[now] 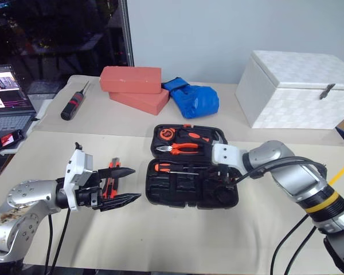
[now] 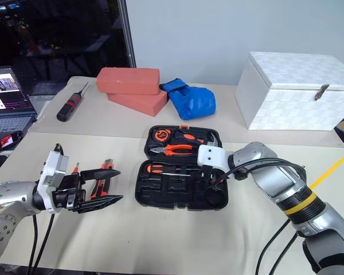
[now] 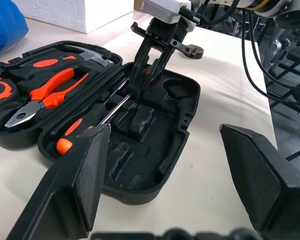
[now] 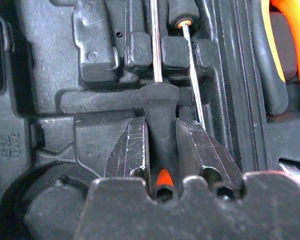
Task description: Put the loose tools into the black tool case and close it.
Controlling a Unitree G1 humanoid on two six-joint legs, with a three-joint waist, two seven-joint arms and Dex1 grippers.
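Note:
The black tool case (image 1: 160,197) lies open in the middle of the table. Its far half holds pliers, a tape measure and a hammer. One black-and-orange screwdriver (image 1: 171,167) rests in the near half. My right gripper (image 1: 221,176) points down into that near half, shut on the handle of a second black-and-orange screwdriver (image 4: 161,112) whose shaft lies along a slot. My left gripper (image 1: 136,183) hovers left of the case, open and empty. The orange-black utility knife (image 1: 112,177) lies on the table just behind its fingers. A small tape roll (image 3: 193,50) sits beyond the case.
A thick black screwdriver with a red band (image 1: 74,105) lies at the far left. Red bricks (image 1: 132,80) and a blue bag (image 1: 195,98) are at the back, with a white box (image 1: 301,89) at the back right. A laptop (image 1: 8,97) is off the left edge.

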